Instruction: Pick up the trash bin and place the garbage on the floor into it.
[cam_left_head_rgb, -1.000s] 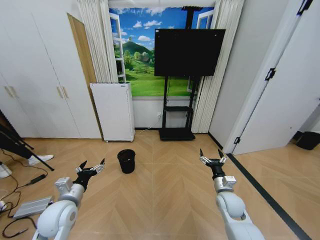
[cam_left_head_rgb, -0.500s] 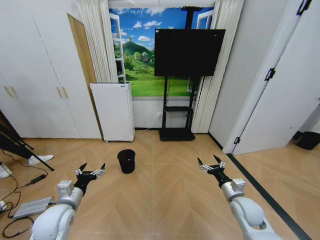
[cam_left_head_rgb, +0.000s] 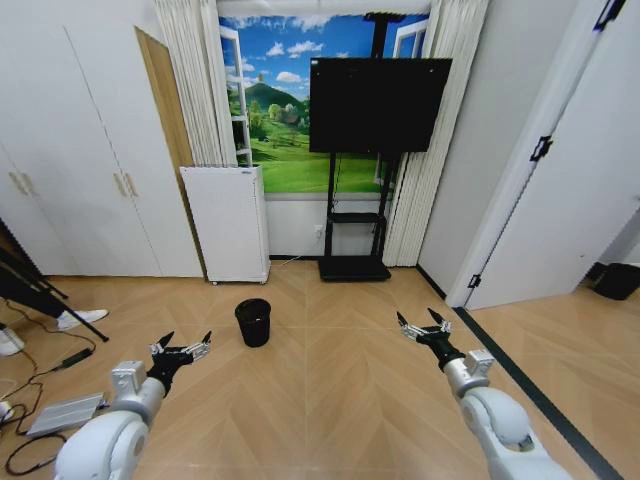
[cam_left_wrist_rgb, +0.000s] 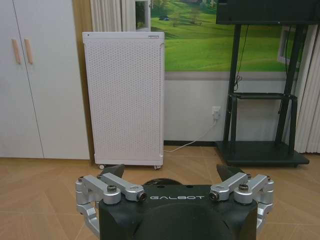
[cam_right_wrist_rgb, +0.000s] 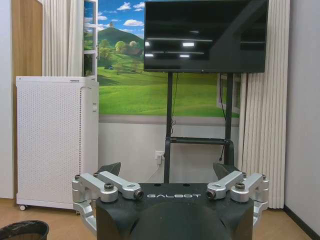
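Note:
The trash bin (cam_left_head_rgb: 253, 322), small, black and round, stands upright on the wooden floor ahead, slightly left of centre. Its rim also shows in the right wrist view (cam_right_wrist_rgb: 22, 230), and peeks over the gripper body in the left wrist view (cam_left_wrist_rgb: 160, 181). My left gripper (cam_left_head_rgb: 182, 345) is open, held low, short of the bin and to its left. My right gripper (cam_left_head_rgb: 424, 324) is open too, well off to the bin's right. Both hold nothing, as the wrist views confirm for the left gripper (cam_left_wrist_rgb: 170, 170) and the right gripper (cam_right_wrist_rgb: 166, 168). The garbage is out of view.
A white perforated appliance (cam_left_head_rgb: 226, 222) stands against the back wall behind the bin. A TV (cam_left_head_rgb: 378, 105) on a black stand (cam_left_head_rgb: 353, 267) is to its right. Cables, a grey flat device (cam_left_head_rgb: 62, 413) and a tripod leg lie at far left. White doors flank the right side.
The right arm has swung a little to the right and its gripper now points more to the left. The left gripper has sunk slightly. The bin has not moved.

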